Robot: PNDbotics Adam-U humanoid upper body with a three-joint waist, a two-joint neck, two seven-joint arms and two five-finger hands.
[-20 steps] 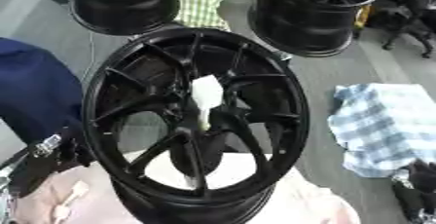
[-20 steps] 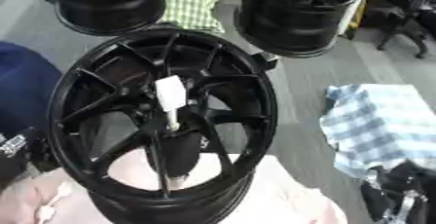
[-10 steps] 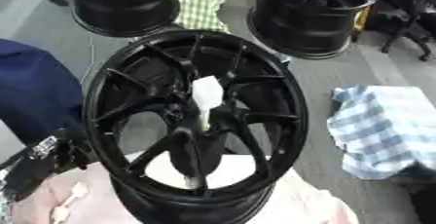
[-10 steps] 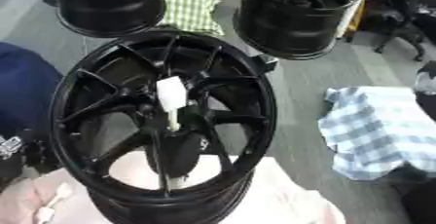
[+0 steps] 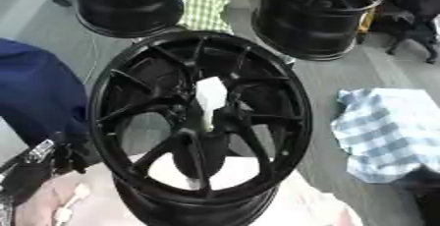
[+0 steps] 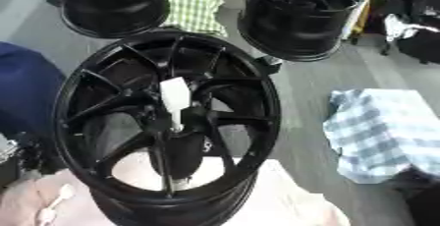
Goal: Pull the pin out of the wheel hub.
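Right eye view: a black wheel rim (image 6: pixel 168 127) lay face up on a pinkish cloth (image 6: pixel 292 205), likely padding it.
Pin: a white pin (image 6: pixel 175 101) stood in the hub at the rim's centre, upright and exposed for a straight pull.
Left hand: dark hand (image 5: pixel 34 163) at 8 o'clock beside the rim, touching nothing I could see; whether clenched or released, cannot tell.
Right hand: dark hand at the upper right edge.
Surroundings: two spare rims (image 6: pixel 302 11) at 12 o'clock, a checked cloth (image 6: pixel 387 136) at 3 o'clock.
Progress: pin apparently ungrasped.

Pin (image 6: pixel 175 98) in wheel hub (image 5: pixel 203 122) centre; 2 wheels (image 5: pixel 316 14) behind; cloth (image 5: pixel 387 139) right.
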